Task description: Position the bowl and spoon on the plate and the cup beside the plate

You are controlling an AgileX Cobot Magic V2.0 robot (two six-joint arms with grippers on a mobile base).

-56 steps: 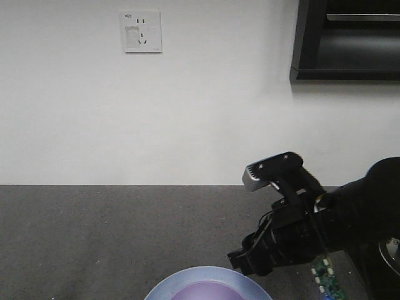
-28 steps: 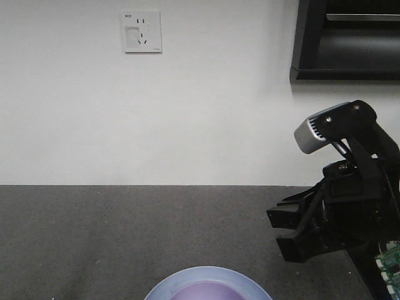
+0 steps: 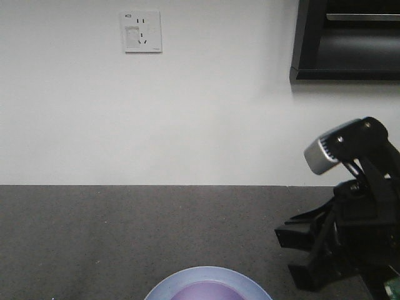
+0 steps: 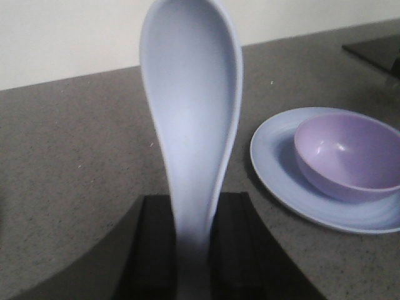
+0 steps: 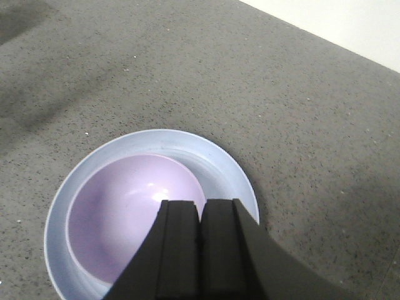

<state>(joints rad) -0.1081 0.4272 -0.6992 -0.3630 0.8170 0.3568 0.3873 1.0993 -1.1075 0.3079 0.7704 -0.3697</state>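
left claw (image 4: 194, 215) — clamped on spoon (image 4: 190, 106) | right claw (image 5: 201, 207) — closed over bowl (image 5: 119, 212)

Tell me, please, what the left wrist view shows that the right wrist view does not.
Only the left wrist view shows the spoon, clamped by its handle between the fingers of the left gripper. Only the right wrist view shows the right gripper, fingers shut on nothing. Both show the bowl sitting on the plate on the grey counter.
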